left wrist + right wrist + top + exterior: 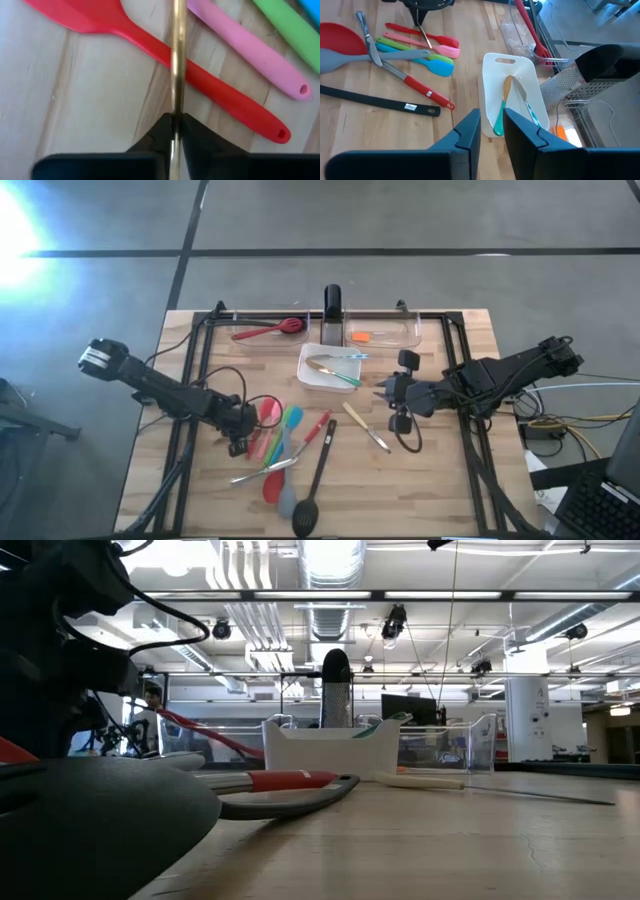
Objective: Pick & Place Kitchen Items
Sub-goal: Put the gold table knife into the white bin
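My left gripper (243,442) is down at the left edge of a cluster of utensils on the wooden table, shut on a slim gold-coloured utensil (176,55). That utensil runs over the handle of a red spatula (200,80). Beside the spatula lie a pink spoon (250,50) and a green one (290,25). My right gripper (385,392) hangs above the table next to the white dish (310,375). Its fingers (492,130) are slightly open with nothing between them. Two utensils (510,100) lie in the dish. My left gripper pinches the gold-coloured utensil's thin shaft (175,112) between its two fingertips. It comes from above, pointing down. The shaft runs away from the fingers and crosses over the red spatula's handle. I cannot tell whether it is lifted clear.
Two clear bins stand at the far edge: the left one (262,337) holds a red utensil and the right one (385,333) an orange item. A black slotted spoon (315,480), a red-handled utensil (316,430) and a pale-handled knife (365,426) lie mid-table.
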